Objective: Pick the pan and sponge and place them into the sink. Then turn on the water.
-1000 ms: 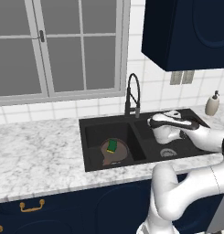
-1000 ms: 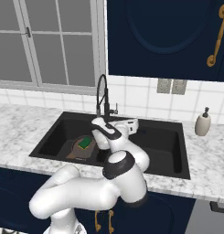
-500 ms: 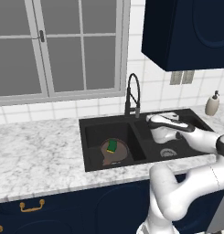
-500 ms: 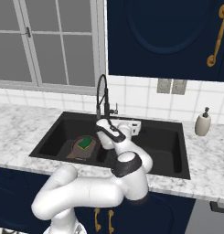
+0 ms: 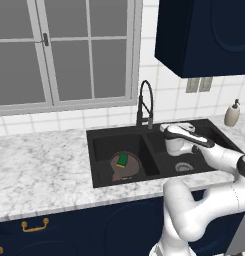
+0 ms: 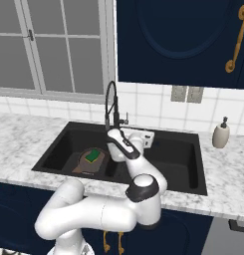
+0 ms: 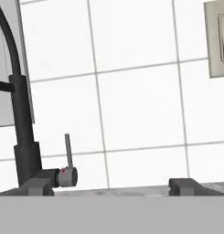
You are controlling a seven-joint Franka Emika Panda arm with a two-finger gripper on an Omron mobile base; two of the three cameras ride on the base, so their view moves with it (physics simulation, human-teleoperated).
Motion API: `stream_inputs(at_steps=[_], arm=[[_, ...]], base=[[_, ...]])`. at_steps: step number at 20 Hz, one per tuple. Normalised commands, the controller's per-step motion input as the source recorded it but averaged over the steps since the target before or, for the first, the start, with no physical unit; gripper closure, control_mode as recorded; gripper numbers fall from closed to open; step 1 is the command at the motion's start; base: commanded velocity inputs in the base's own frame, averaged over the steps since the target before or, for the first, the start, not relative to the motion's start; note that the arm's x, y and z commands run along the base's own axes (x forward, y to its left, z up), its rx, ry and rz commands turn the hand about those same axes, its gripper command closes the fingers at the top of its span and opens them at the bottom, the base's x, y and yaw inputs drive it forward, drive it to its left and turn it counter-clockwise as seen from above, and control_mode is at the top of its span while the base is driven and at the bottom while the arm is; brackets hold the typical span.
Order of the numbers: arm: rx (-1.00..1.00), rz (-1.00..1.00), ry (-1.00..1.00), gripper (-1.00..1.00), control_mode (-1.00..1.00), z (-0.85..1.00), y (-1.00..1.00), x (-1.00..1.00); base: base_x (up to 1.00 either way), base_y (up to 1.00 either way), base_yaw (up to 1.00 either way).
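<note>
Marble counter (image 5: 44, 175) frames the sink (image 5: 101, 170); its left basin holds the pan (image 5: 125, 167), sponge (image 5: 123, 159) inside; my gripper (image 7: 111, 186) gapes wide, holding nothing.

Count at this moment:
- sink (image 5: 101, 170): 1, with 2 basins
- drain (image 5: 184, 167): 1 seen; the left basin's is covered
- tap (image 5: 144, 105): 1, with 1 lever (image 7: 67, 153)
- pan (image 5: 125, 167): 1
- sponge (image 5: 123, 159): 1
- soap bottle (image 5: 233, 113): 1
- wall plates (image 6: 187, 93): 2, possibly switches; too small to tell
- window (image 5: 64, 50): 1, 2 sashes
- gold handles (image 5: 35, 226): several on lower cabinets, 1 on upper cabinet.
</note>
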Motion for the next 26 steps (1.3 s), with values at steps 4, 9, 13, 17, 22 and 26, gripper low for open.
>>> stream_inputs(at_steps=[4, 9, 13, 17, 22, 26], arm=[[-0.04, 0.0, 0.0, -1.0, -1.0, 0.08, 0.0, 0.23], [-0.16, 0.07, 0.07, -1.0, -1.0, 0.1, 0.02, 0.28], [-0.16, 0.34, 0.12, -1.0, -1.0, 0.0, 0.0, 0.25], [-0.04, 0.37, -0.01, -1.0, -1.0, 0.0, 0.0, 0.01], [0.0, 0.23, -0.19, -1.0, -1.0, 0.0, 0.0, 0.03], [0.0, 0.1, -0.08, -1.0, -1.0, -0.03, 0.01, 0.13]], base=[[0.0, 0.0, 0.0], [0.0, 0.0, 0.0], [0.0, 0.0, 0.0], [0.0, 0.0, 0.0], [0.0, 0.0, 0.0], [0.0, 0.0, 0.0]])
